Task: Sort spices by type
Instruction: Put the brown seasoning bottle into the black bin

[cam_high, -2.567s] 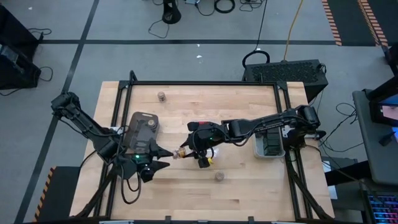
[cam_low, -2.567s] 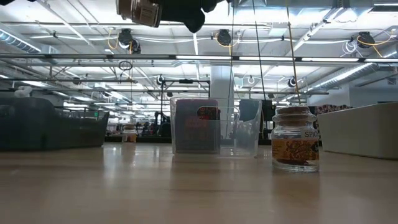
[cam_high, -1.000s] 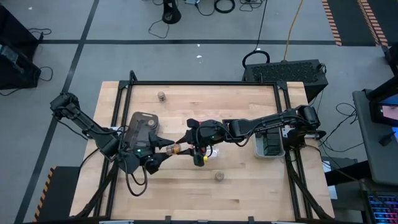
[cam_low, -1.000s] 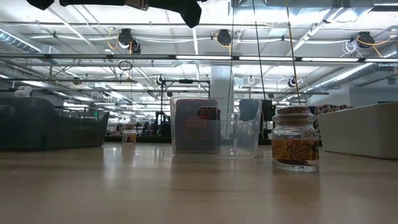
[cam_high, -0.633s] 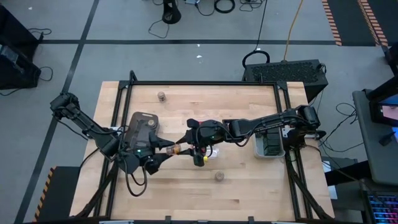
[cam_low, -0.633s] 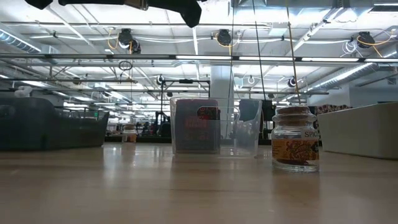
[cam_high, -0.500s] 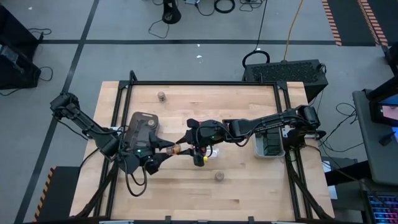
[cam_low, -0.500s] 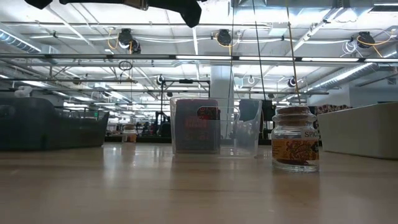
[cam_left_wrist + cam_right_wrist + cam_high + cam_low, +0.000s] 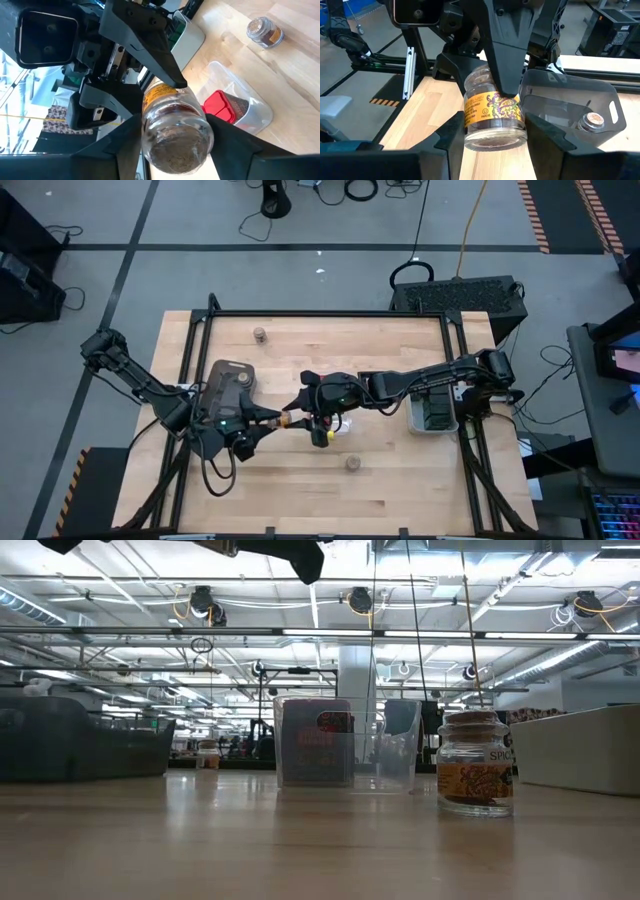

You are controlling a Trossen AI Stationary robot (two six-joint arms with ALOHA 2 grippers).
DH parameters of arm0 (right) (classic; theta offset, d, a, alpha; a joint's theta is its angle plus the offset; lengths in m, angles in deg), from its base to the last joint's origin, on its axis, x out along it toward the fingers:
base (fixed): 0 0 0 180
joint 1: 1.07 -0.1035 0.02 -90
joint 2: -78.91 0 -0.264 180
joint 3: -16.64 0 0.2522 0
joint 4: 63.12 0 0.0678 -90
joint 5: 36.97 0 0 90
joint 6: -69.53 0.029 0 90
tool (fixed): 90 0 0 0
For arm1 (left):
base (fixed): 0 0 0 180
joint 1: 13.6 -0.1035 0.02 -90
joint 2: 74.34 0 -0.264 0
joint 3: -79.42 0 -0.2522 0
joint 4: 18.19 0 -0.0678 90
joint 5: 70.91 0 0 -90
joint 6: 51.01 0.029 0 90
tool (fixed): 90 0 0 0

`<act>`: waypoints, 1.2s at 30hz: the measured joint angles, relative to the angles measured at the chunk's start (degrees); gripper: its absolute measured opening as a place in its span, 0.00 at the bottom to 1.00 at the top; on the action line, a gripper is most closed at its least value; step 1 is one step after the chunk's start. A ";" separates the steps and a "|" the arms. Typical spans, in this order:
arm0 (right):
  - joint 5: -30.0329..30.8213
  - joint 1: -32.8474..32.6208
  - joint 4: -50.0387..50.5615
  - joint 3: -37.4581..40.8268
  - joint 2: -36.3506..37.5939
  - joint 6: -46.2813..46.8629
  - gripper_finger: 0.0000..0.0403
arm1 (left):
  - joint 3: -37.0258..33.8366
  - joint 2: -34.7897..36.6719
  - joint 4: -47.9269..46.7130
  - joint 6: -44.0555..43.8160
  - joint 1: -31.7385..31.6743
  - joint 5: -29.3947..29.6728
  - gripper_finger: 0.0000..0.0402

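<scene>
A round brownish spice jar (image 9: 284,420) hangs level above the table's middle, between my two grippers. My left gripper (image 9: 268,421) comes from the table's left and is shut on the jar's lid end. My right gripper (image 9: 297,417) comes from the right and is shut on its base end. Another jar (image 9: 353,463) stands on its base on the wood nearer the front edge, large in the low view (image 9: 475,775). One more jar (image 9: 259,334) stands near the far edge. My left gripper pinches the jar's lid end (image 9: 150,135) between its two fingers (image 9: 227,142), one on each side of the glass. The fingers come nearly level from the table's left and lie along the jar, which stays lifted clear and on its side. My right gripper pinches the jar's base end (image 9: 470,132) between its two fingers (image 9: 547,137). They come nearly level from the table's right and lie along the jar. The jar is clear of the table, its label (image 9: 492,107) showing between the fingers.
A grey tray (image 9: 232,385) holding a jar (image 9: 592,120) sits behind my left gripper. A clear tray (image 9: 250,117) with a red box (image 9: 217,105) lies under my right gripper. A bin (image 9: 433,412) stands at the table's right.
My left gripper has shut: its fingers stood wide on either side of the jar's lid end and have closed in onto the glass. Both arms and the jar have kept their places.
</scene>
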 joint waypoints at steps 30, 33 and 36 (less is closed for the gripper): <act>-2.91 3.09 8.33 0.00 3.23 0.10 0.80 | -0.02 0.23 -1.20 -4.43 0.61 1.45 0.49; -2.79 3.76 12.05 -0.09 4.54 1.37 0.80 | 0.84 0.85 -4.90 -7.80 0.63 1.86 0.49; -2.78 3.76 14.43 -0.07 4.91 2.24 0.79 | 2.00 1.97 -10.10 -11.94 0.58 1.96 0.49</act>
